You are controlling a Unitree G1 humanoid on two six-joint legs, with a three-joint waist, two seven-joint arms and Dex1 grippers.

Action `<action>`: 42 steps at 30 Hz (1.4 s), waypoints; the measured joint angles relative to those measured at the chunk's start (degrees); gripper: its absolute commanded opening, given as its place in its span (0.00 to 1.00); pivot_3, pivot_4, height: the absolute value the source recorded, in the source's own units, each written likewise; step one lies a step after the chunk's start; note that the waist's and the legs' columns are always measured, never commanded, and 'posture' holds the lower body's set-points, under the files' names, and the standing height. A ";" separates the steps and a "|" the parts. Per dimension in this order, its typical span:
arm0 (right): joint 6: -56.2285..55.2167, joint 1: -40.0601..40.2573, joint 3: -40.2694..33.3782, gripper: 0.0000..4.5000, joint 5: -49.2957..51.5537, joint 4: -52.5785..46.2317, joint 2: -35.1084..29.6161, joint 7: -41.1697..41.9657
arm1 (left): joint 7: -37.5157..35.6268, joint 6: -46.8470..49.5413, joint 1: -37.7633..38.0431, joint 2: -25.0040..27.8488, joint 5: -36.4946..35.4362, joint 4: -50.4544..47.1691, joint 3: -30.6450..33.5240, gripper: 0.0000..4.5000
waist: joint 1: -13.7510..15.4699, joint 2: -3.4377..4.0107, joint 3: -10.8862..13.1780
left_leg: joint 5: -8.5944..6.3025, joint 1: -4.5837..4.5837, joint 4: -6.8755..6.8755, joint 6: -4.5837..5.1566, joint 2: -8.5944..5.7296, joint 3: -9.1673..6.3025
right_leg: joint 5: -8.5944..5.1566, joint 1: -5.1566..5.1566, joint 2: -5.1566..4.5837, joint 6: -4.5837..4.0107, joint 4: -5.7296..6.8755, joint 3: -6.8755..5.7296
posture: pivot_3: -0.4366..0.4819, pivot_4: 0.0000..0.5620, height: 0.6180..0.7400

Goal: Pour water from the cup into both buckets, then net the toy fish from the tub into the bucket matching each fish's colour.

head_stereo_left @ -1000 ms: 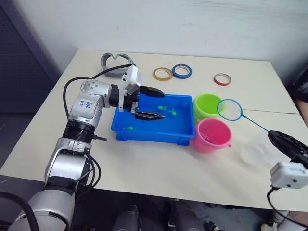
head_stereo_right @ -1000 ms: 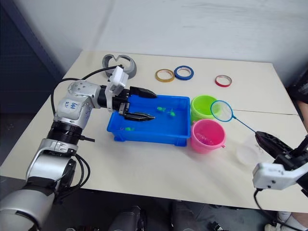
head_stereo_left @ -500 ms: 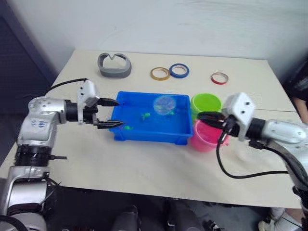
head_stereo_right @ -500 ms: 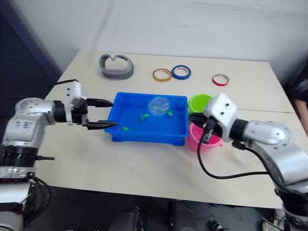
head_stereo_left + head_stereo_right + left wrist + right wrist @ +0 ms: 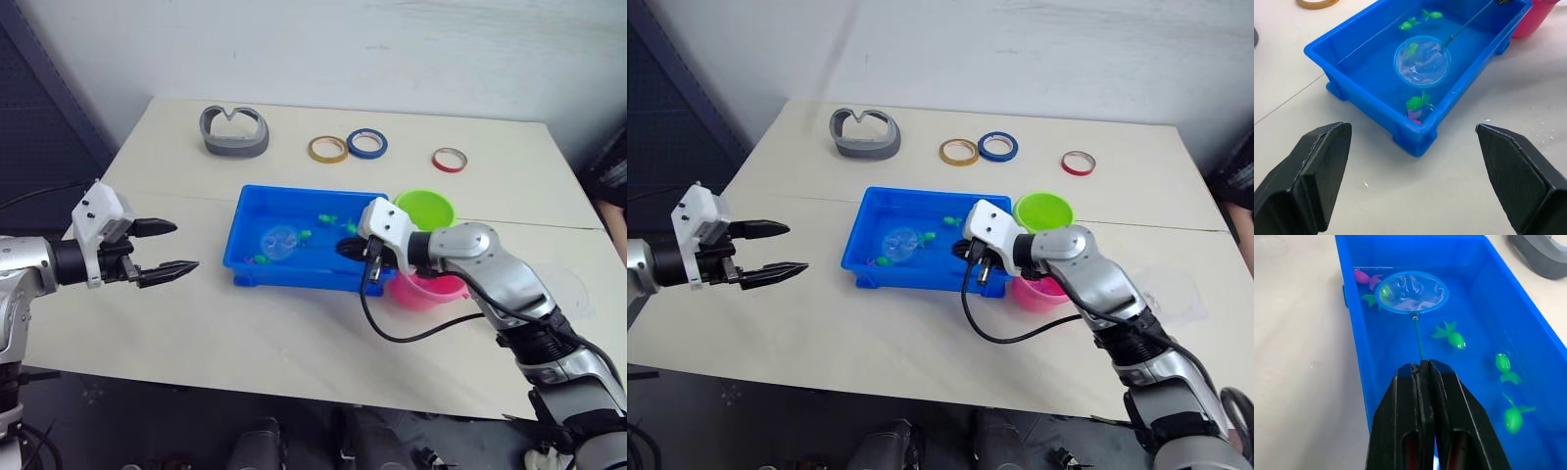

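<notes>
Overhead, a pale matte table (image 5: pixel 294 333) holds the tub (image 5: pixel 257 279), a glossy bright blue rectangular plastic tray w/ a raised rim, shallow water inside. No brand or readable writing shows on anything. Right gripper (image 5: pixel 1422 369) has its two black fingers pressed together on the net's thin dark stick; it sits over the tub's end nearest the buckets. Net (image 5: pixel 1411 292) reaches from there across the tub: small blue ring hoop w/ clear mesh, lying low in the water toward the far end from that gripper, a green fish (image 5: pixel 1384 292) showing inside the ring at its edge. Just beside the hoop lies a pink fish (image 5: pixel 1364 276); three more green fish (image 5: pixel 1451 336) sit nearer the right gripper. Left gripper (image 5: pixel 165 247) hovers over bare table, well apart from the tub on its outer side, black wedge-shaped fingers spread wide, holding nothing. Lime green bucket (image 5: pixel 427 209) and pink bucket (image 5: pixel 431 291), both smooth round plastic, stand touching the tub's right end, partly behind the right arm. Along the back: a grey curved plastic piece (image 5: pixel 235 131), plus yellow (image 5: pixel 327 149), blue (image 5: pixel 366 144) and red (image 5: pixel 450 159) tape rings.
</notes>
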 measured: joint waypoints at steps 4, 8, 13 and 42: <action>-6.26 -1.34 2.40 0.00 -4.30 3.41 1.27 1.58 | 0.90 0.50 1.34 0.22 -0.47 -1.24 0.64 0.99 | -0.13 0.00 0.00 | 0.00 0.00 0.00 -0.01 0.00 0.00 | 0.00 -0.01 0.00 0.00 0.00 0.00 | 0.48 0.27 1.00; -13.36 -2.92 3.56 0.00 -9.42 6.29 1.96 2.13 | 1.49 0.63 1.44 0.74 -1.17 -1.50 1.23 0.99 | -0.15 0.01 0.00 | 0.00 0.00 -0.01 -0.02 0.00 0.00 | 0.00 -0.01 0.01 0.00 0.00 -0.01 | 0.48 0.27 1.00; -21.31 -4.16 4.57 0.00 -15.15 11.77 3.50 1.31 | 2.12 0.58 1.35 0.98 -1.87 -1.49 1.21 0.99 | -0.16 0.01 0.00 | 0.00 0.01 -0.01 -0.02 0.00 0.00 | 0.00 -0.01 0.01 0.00 0.02 -0.01 | 0.48 0.27 1.00; -46.73 -7.54 6.29 0.00 -29.08 23.06 7.68 0.65 | 2.65 -1.00 -2.57 0.98 -2.12 -0.32 -1.99 0.99 | -0.73 0.02 0.01 | 0.01 0.02 -0.01 -0.05 0.00 0.01 | 0.00 -0.01 0.01 0.00 0.05 -0.02 | 0.48 0.27 1.00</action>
